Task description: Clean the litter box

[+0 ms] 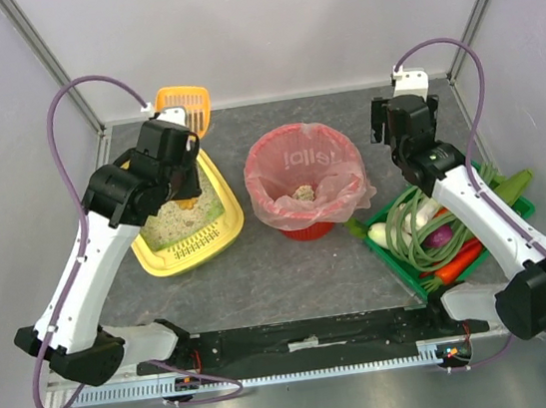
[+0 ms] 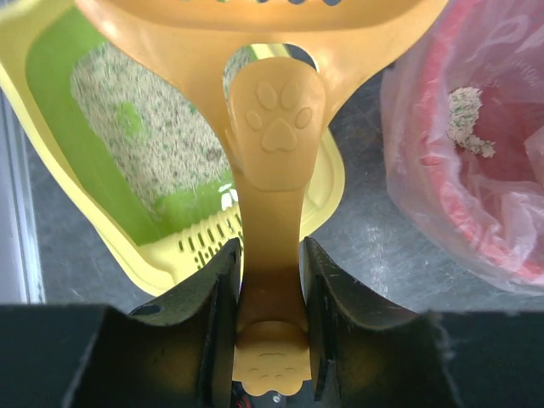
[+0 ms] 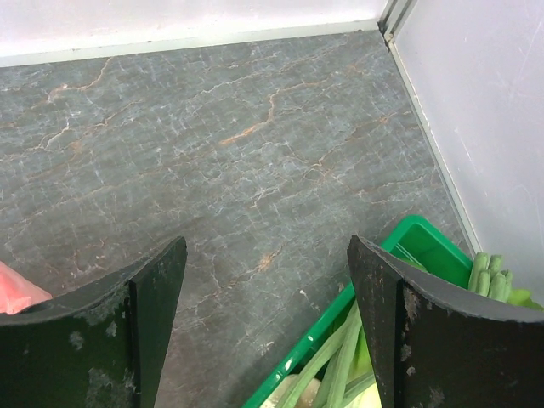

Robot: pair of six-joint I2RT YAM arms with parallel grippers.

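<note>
Orange slotted plastic scoop clamped by left gripper over yellow plastic litter box; right gripper agape, empty; dip judged next.

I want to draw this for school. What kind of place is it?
Probably a robot test booth, not a home: a left arm and right arm mounted at the table edge, white walls, and a litter box, red bin and vegetable tray set out as props.
</note>
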